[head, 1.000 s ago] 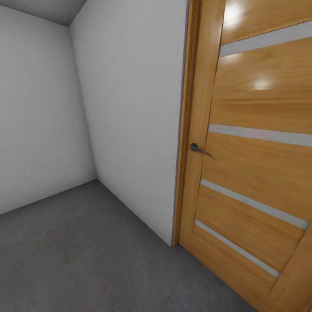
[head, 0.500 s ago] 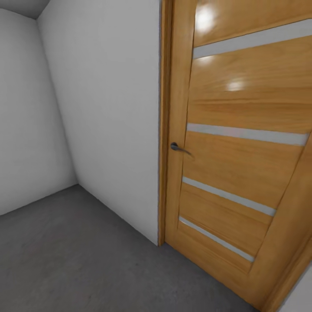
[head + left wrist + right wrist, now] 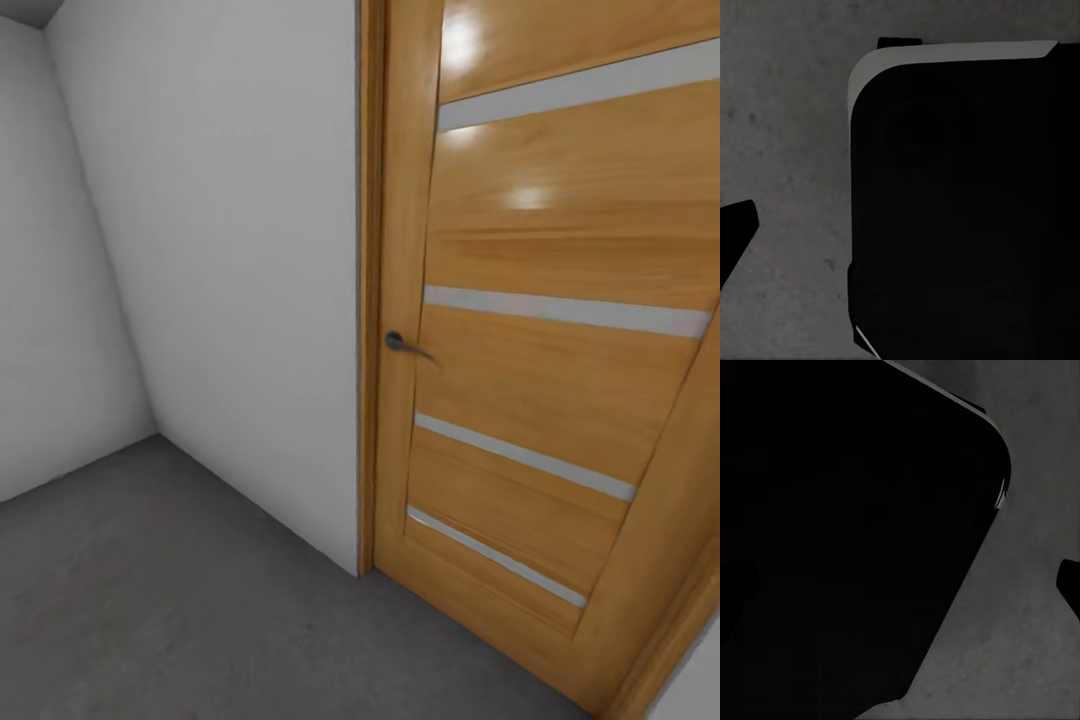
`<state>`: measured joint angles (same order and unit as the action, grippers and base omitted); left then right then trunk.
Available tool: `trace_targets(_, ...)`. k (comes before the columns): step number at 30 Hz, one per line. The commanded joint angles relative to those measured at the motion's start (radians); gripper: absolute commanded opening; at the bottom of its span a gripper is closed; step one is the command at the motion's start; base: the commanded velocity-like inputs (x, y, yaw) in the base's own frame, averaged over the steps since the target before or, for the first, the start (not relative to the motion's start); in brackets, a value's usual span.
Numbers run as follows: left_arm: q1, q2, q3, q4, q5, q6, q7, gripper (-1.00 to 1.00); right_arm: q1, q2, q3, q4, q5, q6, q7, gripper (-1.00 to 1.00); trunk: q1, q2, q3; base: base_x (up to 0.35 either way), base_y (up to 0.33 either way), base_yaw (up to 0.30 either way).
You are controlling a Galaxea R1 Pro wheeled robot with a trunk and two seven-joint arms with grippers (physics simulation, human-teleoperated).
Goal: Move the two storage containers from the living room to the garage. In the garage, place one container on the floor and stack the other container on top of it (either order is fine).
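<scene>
Facing a closed honey-coloured wooden door (image 3: 560, 350) with a dark lever handle (image 3: 405, 345), beside plain white wall (image 3: 230, 270), over dark grey speckled concrete floor (image 3: 150, 600). Orange-red bins nowhere visible, so direction from fingers unknown. Finger state: cannot tell for either arm.

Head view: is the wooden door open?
No. The door sits flush in its frame, with its handle beside the white wall.
</scene>
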<state>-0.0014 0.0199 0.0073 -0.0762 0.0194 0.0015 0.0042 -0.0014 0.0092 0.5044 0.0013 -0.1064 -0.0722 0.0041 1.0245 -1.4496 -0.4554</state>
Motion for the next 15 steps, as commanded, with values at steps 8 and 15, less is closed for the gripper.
trace_targets(8,0.0,0.0,0.0,-0.001,0.002,0.001,0.0,1.0,0.0,0.0,0.008,0.0,-0.01,-0.004,0.0,1.0,0.0,0.0,-0.001,0.251,0.226,-0.001)
trace_targets(15,0.0,0.0,0.0,-0.001,0.002,0.001,0.0,1.0,0.0,0.0,0.008,0.0,-0.012,-0.003,0.0,1.0,0.0,0.0,-0.001,0.274,0.221,-0.129)
